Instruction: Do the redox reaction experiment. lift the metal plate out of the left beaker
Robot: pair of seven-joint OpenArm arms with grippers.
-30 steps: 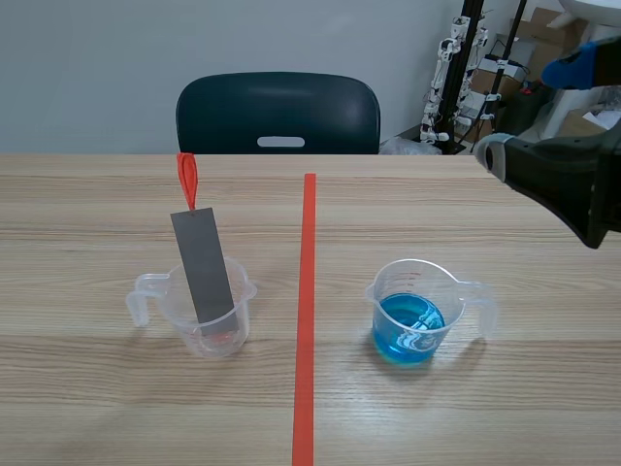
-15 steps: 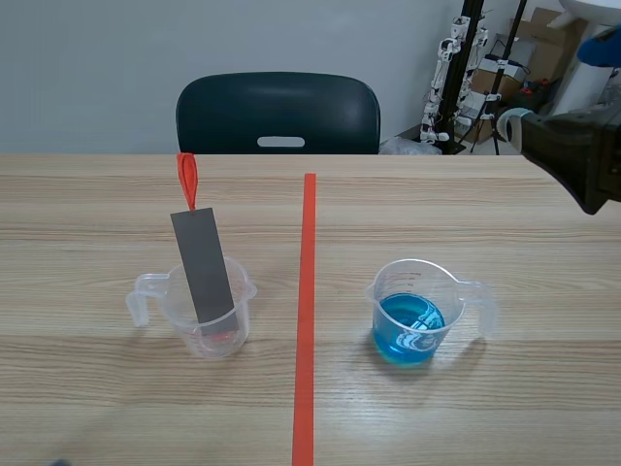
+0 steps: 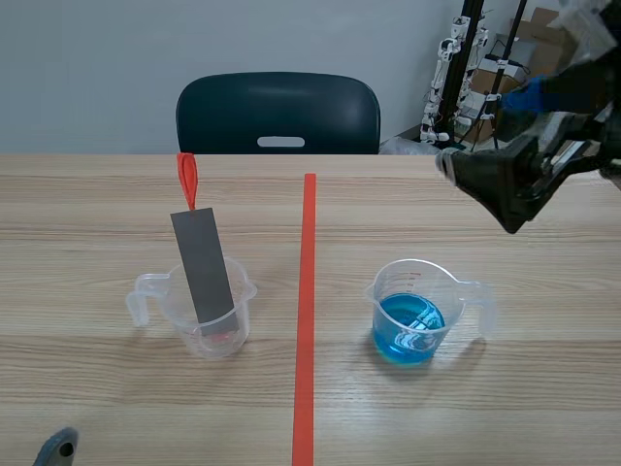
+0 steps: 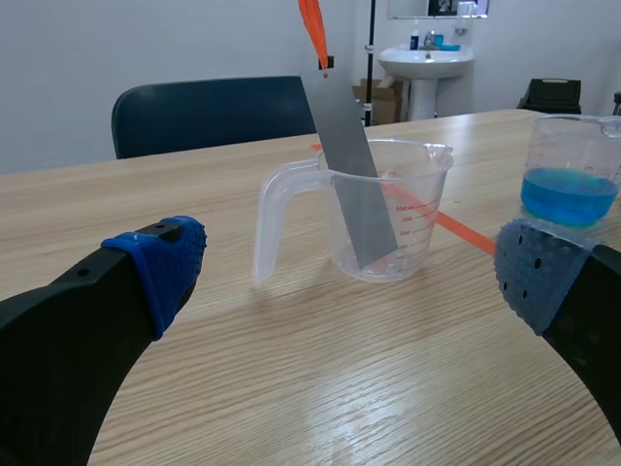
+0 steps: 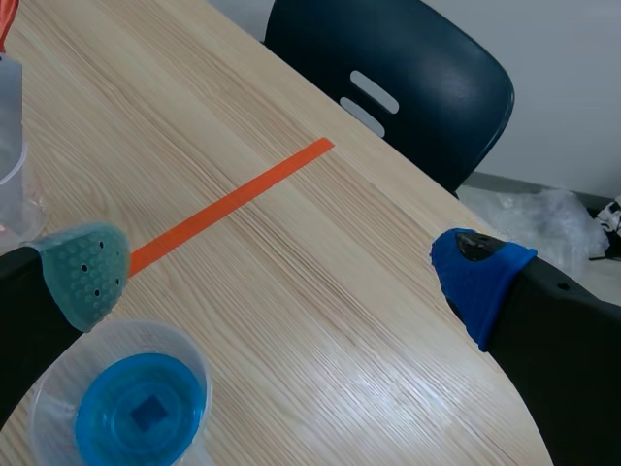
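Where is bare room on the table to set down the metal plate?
The wooden table is bare between the clear plastic beaker holding the grey metal plate and the clear beaker of blue liquid, along the orange-red tape line, and beyond both. Crowded only at the beakers.

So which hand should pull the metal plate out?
Left. The left hand is open, with the metal plate and its beaker straight ahead. The right hand hangs by the beaker of blue liquid instead.

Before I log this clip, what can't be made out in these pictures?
Scene view: left arm nearly all cut off by the edge; right arm blurred.
Right wrist view: left beaker mostly cut off by the edge.
Left wrist view: beaker's printed scale too small to read.
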